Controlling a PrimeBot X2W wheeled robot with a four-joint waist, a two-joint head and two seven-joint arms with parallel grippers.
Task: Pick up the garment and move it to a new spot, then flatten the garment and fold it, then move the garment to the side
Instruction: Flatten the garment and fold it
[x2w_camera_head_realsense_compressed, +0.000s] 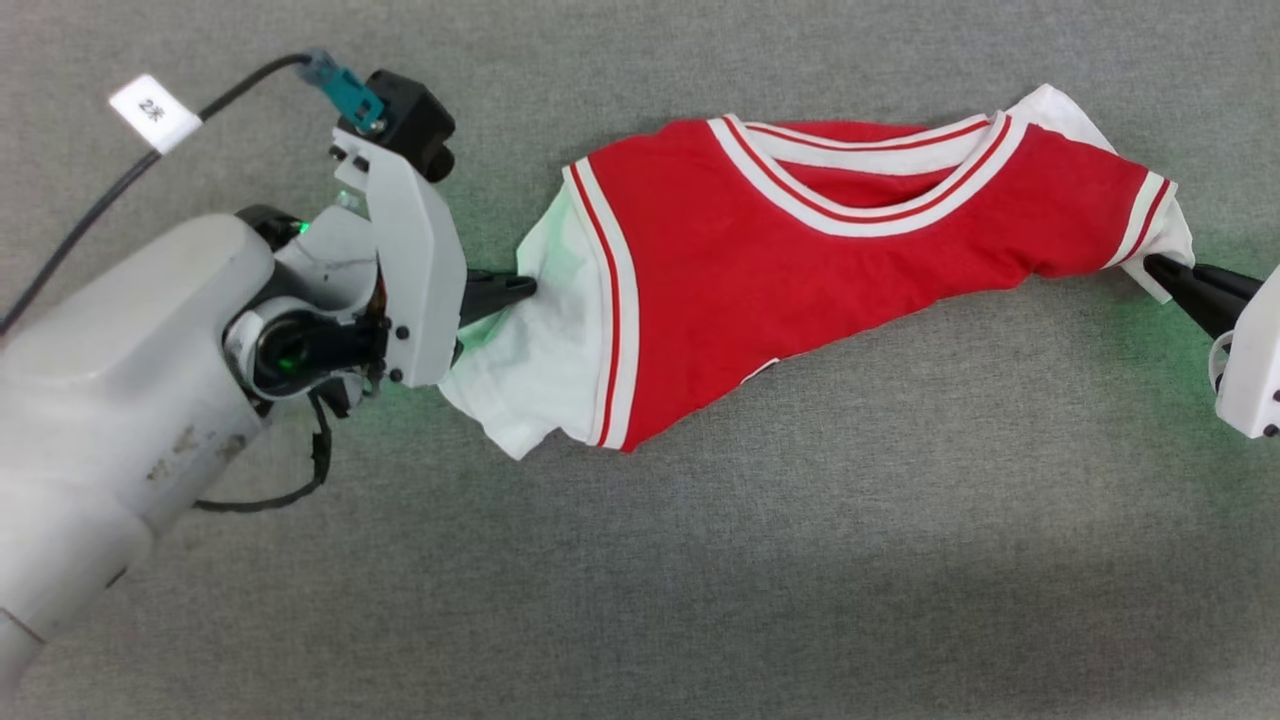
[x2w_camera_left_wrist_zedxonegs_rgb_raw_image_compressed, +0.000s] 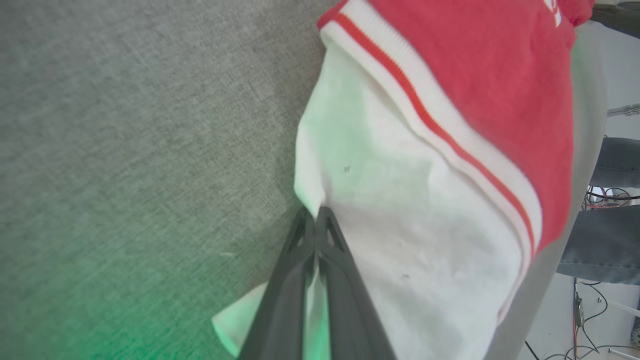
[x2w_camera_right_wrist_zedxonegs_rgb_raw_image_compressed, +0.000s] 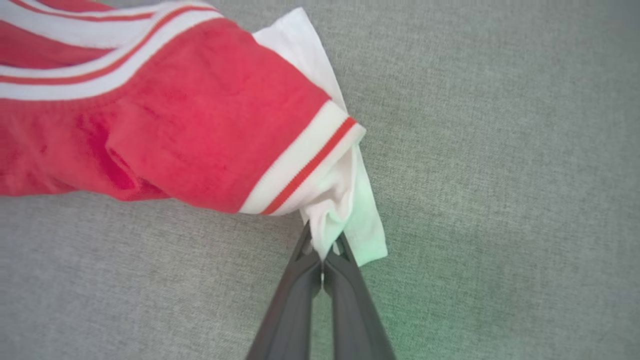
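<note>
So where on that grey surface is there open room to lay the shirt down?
The widest bare stretch of grey surface lies below the garment in the head view, right of the left arm. A narrower strip runs above its neckline. The middle band is crowded: the left gripper and right gripper each pinch a white sleeve there.

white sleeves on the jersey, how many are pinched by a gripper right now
2. One sleeve at the garment's left end, pinched by the left gripper; the other sleeve at its right end, pinched by the right gripper.
</note>
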